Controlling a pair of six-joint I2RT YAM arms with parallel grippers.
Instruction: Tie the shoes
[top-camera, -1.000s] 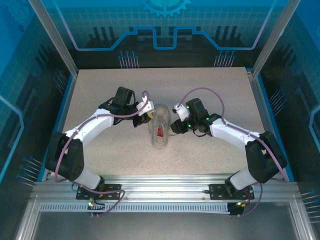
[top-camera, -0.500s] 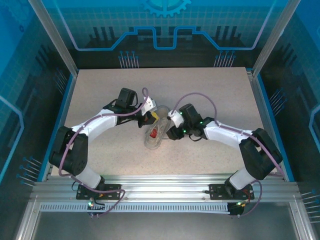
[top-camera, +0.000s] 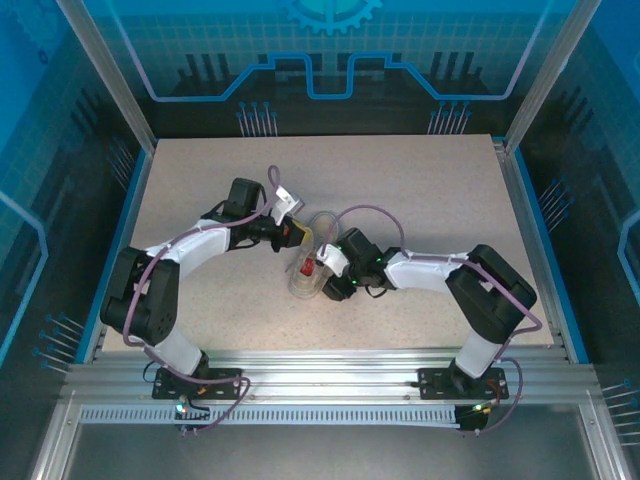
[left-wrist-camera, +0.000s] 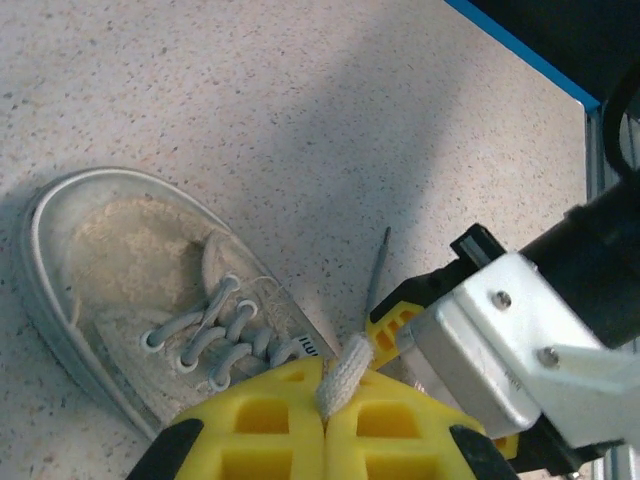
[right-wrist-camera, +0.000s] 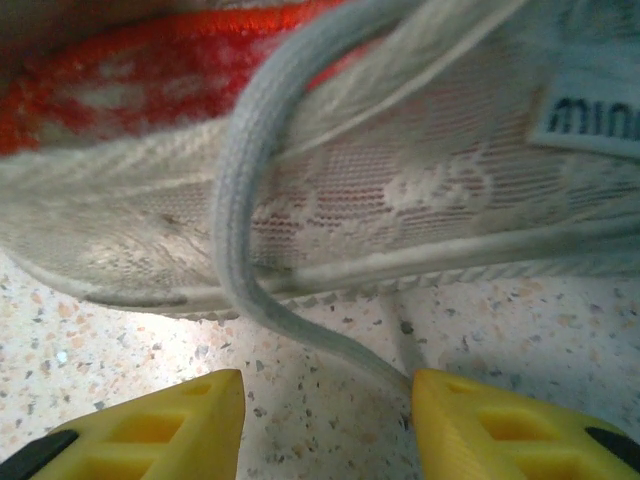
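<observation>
L gripper (left-wrist-camera: 325, 425) closed, yellow fingers (left-wrist-camera: 260, 430) pinching a flat lace end (left-wrist-camera: 341, 372) right beside the sneaker's laced-up front. Sneaker (top-camera: 308, 266) sits on the table (top-camera: 430, 180) about mid, slightly left of ctr and a bit twd the near edge; whitish-grey mesh, red patch (top-camera: 307, 268) inside. R gripper (right-wrist-camera: 325, 420) at the sneaker's right side, low over the table, jaws apart. A lace strand (right-wrist-camera: 248, 190) drops down the mesh btwn them, unclamped.
</observation>
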